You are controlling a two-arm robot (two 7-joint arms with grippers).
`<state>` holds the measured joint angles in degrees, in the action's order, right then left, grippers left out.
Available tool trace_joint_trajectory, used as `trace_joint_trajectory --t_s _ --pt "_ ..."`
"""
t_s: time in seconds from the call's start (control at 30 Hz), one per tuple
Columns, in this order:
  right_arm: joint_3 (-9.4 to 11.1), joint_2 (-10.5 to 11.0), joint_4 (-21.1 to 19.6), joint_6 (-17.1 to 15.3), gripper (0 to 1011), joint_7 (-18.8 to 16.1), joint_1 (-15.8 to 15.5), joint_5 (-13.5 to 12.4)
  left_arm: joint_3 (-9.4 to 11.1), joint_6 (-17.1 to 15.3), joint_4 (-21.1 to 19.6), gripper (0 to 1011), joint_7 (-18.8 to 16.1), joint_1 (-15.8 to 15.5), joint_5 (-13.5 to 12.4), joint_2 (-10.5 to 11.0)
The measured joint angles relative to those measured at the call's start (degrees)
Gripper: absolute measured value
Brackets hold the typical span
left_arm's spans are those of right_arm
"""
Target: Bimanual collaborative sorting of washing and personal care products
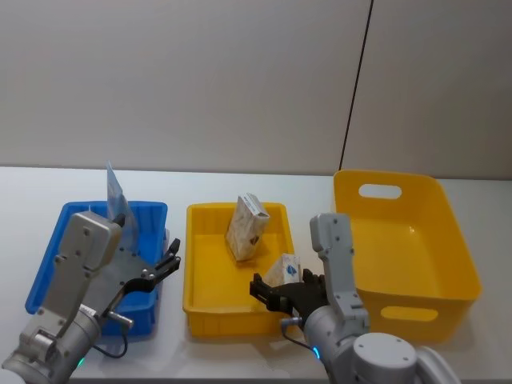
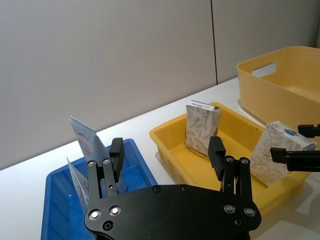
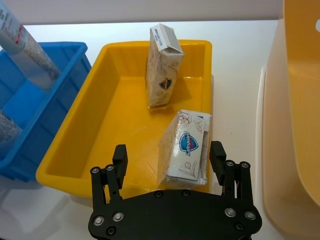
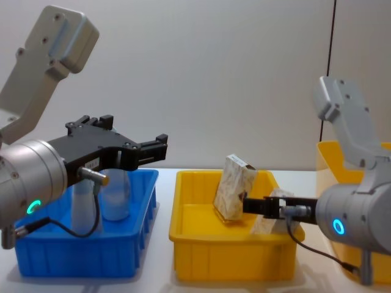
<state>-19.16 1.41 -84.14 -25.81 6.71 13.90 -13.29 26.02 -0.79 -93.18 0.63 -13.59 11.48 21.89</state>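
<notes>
Beige patterned carton (image 3: 185,147) straddled by the released right gripper (image 3: 168,148).
It sits tilted in the near right part of the yellow tray (image 1: 206,276), with one spread finger on each side of it; a second carton (image 1: 246,228) stands upright farther back in the same tray. To the left, the left gripper (image 1: 164,270) hovers unclenched over the blue bin (image 1: 152,210), where the squeeze tube (image 1: 116,192) leans and a translucent bottle (image 4: 116,195) stands.

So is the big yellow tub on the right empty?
Empty, as far as shows: in the head view the big yellow tub is bare inside, though its near wall hides some floor.
</notes>
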Motion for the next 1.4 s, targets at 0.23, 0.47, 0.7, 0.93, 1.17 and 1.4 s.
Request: trace_joint_trajectory --t_s 0.23,0.47,0.7,0.93,1.17,1.4 --pt "0.2 -1.1 1.7 -0.8 1003 1.0 1.1 0.6 0.0 0.0 0.0 1002 0.0 0.0 0.0 0.0" --pt "0.4 -1.9 3.4 -1.2 1004 1.4 2.1 1.0 0.0 0.0 0.0 1002 0.0 0.0 0.0 0.0" --pt "0.6 -2.5 5.1 -1.3 905 1.2 3.3 1.3 0.0 0.0 0.0 1002 0.0 0.0 0.0 0.0" --pt "0.7 -3.0 6.8 -1.2 722 0.8 4.4 1.4 0.0 0.0 0.0 1002 0.0 0.0 0.0 0.0" --pt "1.0 -3.4 8.2 -1.1 470 0.5 5.3 1.7 0.0 0.0 0.0 1002 0.0 0.0 0.0 0.0" --pt "1.2 -3.7 9.1 -0.8 347 0.5 5.9 2.2 0.0 0.0 0.0 1001 0.0 0.0 0.0 0.0"
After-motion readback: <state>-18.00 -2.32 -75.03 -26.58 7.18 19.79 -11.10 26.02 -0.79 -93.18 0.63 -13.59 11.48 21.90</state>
